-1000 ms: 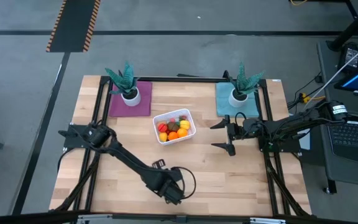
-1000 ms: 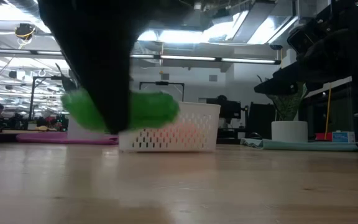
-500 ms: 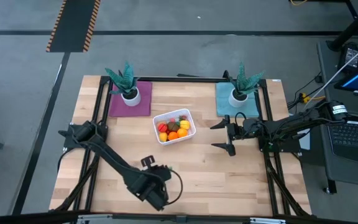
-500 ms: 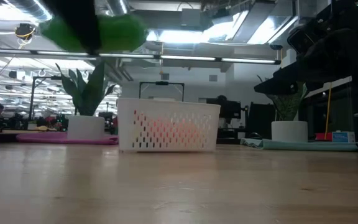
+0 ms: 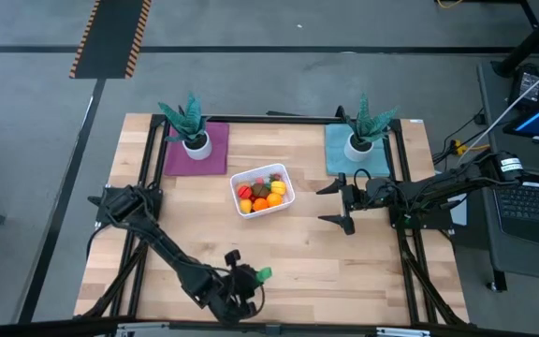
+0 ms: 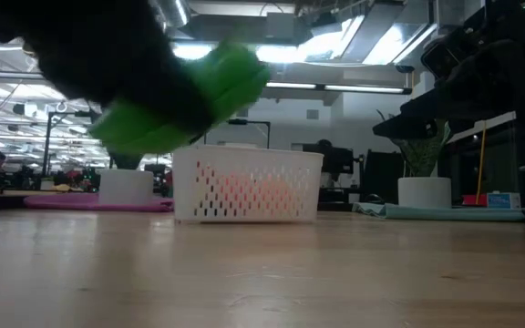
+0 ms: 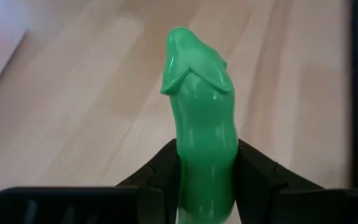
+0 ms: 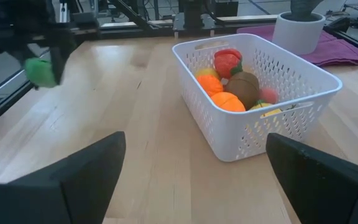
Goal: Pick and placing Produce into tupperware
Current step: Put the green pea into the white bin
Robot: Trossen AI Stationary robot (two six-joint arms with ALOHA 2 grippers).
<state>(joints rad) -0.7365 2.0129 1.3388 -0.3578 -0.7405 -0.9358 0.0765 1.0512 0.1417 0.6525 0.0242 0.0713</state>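
Your left gripper (image 5: 251, 281) is raised above the near edge of the desk (image 5: 298, 248), and its jaws are clamping the long green produce piece (image 7: 201, 124) around its lower half, so the tip is sticking out past the fingers. In the low view that green piece is hanging up off the wood, above the desk surface, with nothing under it.

The tupperware (image 5: 263, 190) is sitting around the middle of the desk, well apart from your left gripper. It's already holding a pile of produce: you're looking at a red piece (image 8: 227, 61), a brown one (image 8: 243, 84), a couple of orange ones (image 8: 229, 101) and some yellow in there.

Your right gripper (image 5: 339, 201) is hovering just off to the right of the tupperware, pointing at it, jaws spread wide and holding nothing.

Two potted plants (image 5: 188, 124) are standing at the back of the desk, one on a purple mat (image 5: 195, 154) and one on a teal one.
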